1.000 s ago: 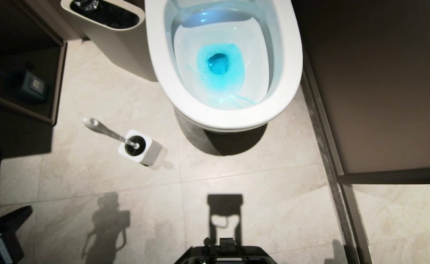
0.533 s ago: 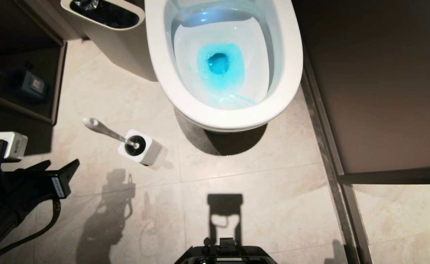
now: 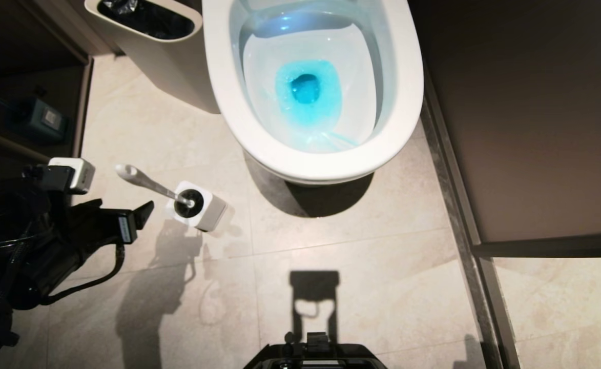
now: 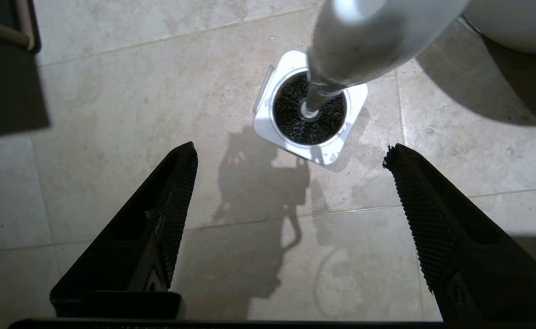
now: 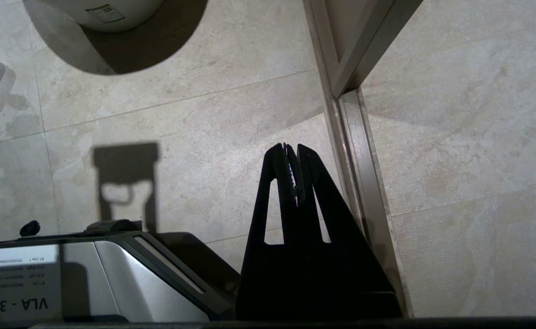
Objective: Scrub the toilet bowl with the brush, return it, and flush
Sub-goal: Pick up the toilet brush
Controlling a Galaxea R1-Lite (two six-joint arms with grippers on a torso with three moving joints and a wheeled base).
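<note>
The slim white-handled brush (image 3: 144,182) looks light, stiff, smooth; best held mid-handle. Left gripper (image 4: 290,157): jaws wide apart, empty, near it.

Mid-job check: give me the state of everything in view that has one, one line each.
brush: standing in its holder, not gripped
brush holder: upright on floor
toilet bowl: lid up, blue water
waste bin: open, black liner
left gripper: open, short of the brush
right gripper: shut, parked

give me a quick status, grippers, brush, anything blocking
Left gripper open, beside the brush, not touching. Right gripper shut, parked. Brush in its holder on the floor, left of the toilet bowl. Nothing blocking.
</note>
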